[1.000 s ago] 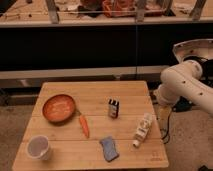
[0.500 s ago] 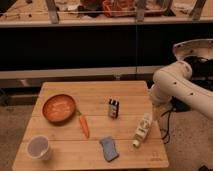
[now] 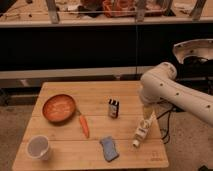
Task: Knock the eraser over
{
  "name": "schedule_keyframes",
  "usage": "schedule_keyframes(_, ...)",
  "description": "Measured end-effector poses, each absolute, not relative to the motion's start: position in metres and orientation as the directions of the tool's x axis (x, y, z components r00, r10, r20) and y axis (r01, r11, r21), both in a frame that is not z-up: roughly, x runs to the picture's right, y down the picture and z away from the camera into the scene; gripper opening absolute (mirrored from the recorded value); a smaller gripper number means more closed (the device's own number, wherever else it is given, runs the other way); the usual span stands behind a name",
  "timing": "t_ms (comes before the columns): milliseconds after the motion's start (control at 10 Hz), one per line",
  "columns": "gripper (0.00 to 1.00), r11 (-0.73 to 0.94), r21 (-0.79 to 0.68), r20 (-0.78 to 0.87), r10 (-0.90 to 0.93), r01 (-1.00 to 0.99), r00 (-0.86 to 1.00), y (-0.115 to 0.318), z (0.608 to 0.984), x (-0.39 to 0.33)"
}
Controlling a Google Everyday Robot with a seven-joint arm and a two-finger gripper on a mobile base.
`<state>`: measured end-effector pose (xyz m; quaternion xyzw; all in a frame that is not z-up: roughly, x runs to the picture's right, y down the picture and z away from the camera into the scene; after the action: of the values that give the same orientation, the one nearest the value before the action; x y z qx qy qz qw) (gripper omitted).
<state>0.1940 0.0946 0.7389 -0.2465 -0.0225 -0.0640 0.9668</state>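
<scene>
The arm (image 3: 165,90) has swung leftward over the table's (image 3: 65,160) right edge, closing on the eraser (image 3: 114,108), which stands upright and unmoved near the table's middle, between the carrot (image 3: 84,125) and the bottle (image 3: 141,131). The knock looks not yet made; this reads as the approach. The gripper (image 3: 147,114) hangs downward just above the bottle, to the right of the eraser and apart from it; whether it is open I cannot tell.
</scene>
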Motion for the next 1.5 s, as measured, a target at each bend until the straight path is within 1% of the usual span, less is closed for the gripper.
schedule_keyframes(900, 0.80, 0.864, -0.457, 0.153, -0.159, 0.213, 0.975, 0.101, 0.761, 0.145)
schedule_keyframes(1000, 0.77, 0.864, -0.453, 0.159, -0.163, 0.219, 0.974, 0.101, 0.763, 0.144)
schedule_keyframes(1100, 0.76, 0.863, -0.452, 0.168, -0.167, 0.227, 0.971, 0.102, 0.765, 0.141)
schedule_keyframes(1200, 0.74, 0.861, -0.451, 0.177, -0.171, 0.234, 0.969, 0.103, 0.767, 0.137)
schedule_keyframes(1300, 0.68, 0.861, -0.449, 0.180, -0.173, 0.237, 0.968, 0.103, 0.767, 0.136)
schedule_keyframes(1500, 0.45, 0.860, -0.448, 0.194, -0.175, 0.246, 0.965, 0.105, 0.770, 0.133)
